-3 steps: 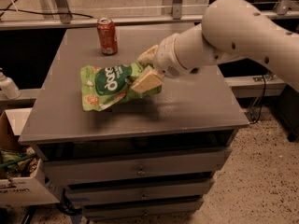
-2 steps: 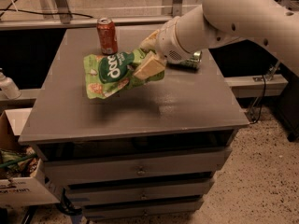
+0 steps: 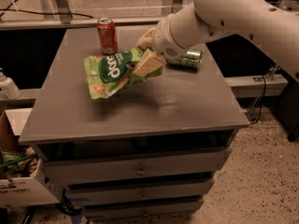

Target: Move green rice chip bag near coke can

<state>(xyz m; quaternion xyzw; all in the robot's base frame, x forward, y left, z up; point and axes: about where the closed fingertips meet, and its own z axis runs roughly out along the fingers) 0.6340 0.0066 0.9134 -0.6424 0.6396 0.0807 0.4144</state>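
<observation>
1. While I hold over it, the grey cabinet top [image 3: 187, 101] fills the middle of the view, with a stack of drawers [image 3: 140, 169] below its front edge.
2. My white arm [image 3: 233, 13] sweeps in from the upper right and crosses the back right part of the top, wrist pointing left.
3. Down at the lower left, off the cabinet, a cardboard box [image 3: 18, 185] sits on the floor with clutter inside.
4. Here's the green rice chip bag [image 3: 112, 69]: crinkled, dark green patch and white lettering facing the camera, off the surface over the left-centre of the top with its shadow on the grey below. It trails out to the left of my wrist, its right end in my grasp.
5. My gripper [image 3: 147, 55] is clamped on that right end. One tan finger [image 3: 147, 64] presses across the front of the bag and the other shows just behind its upper edge, so the jaws are closed down to the pouch's thickness.
6. The coke can [image 3: 107, 35] stands upright at the back left of the top. The bag's upper edge comes right up beneath its base in this view, though I can't tell whether they touch.
7. A green can [image 3: 189, 59] lies on its side at the back right, partly behind my wrist.
8. A small white bottle [image 3: 7, 85] stands off the cabinet at the far left.
</observation>
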